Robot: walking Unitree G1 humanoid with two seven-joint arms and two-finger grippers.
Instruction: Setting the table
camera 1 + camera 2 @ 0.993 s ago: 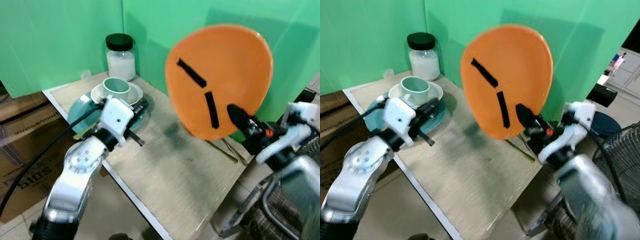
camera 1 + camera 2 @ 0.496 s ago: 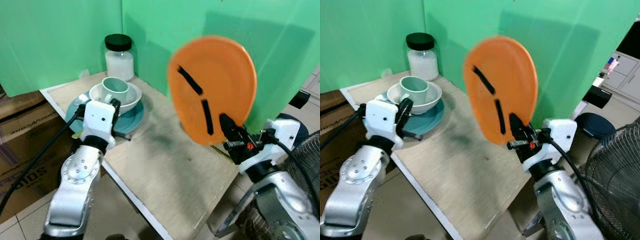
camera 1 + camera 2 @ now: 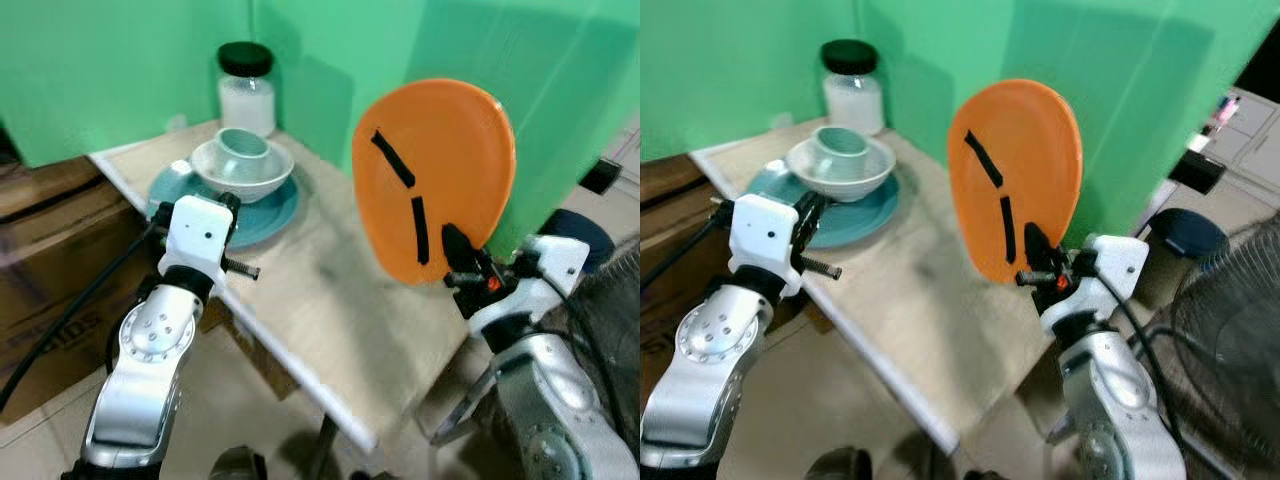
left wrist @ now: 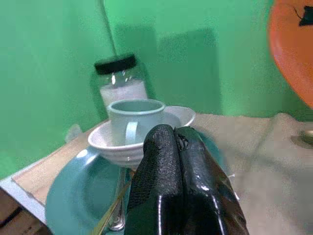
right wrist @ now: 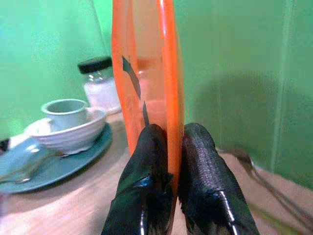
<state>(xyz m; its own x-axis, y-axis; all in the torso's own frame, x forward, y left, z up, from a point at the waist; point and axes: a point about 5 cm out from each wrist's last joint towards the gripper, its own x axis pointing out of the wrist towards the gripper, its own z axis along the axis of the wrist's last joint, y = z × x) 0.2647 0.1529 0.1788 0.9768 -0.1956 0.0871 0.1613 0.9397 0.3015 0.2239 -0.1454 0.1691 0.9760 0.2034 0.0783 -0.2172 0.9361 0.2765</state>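
Light is bright and even across the head views, with the orange plate [image 3: 435, 175] casting a broad soft shadow onto the green backdrop [image 3: 120, 60] behind it and a faint grey smudge of shadow on the table [image 3: 330, 290]. Both head views are slightly soft, with motion blur toward the lower edges and on the arms. In the wrist views the black fingers [image 4: 181, 196] up close are sharp and carry small glossy highlights, while the jar [image 4: 120, 81] shows a little glare
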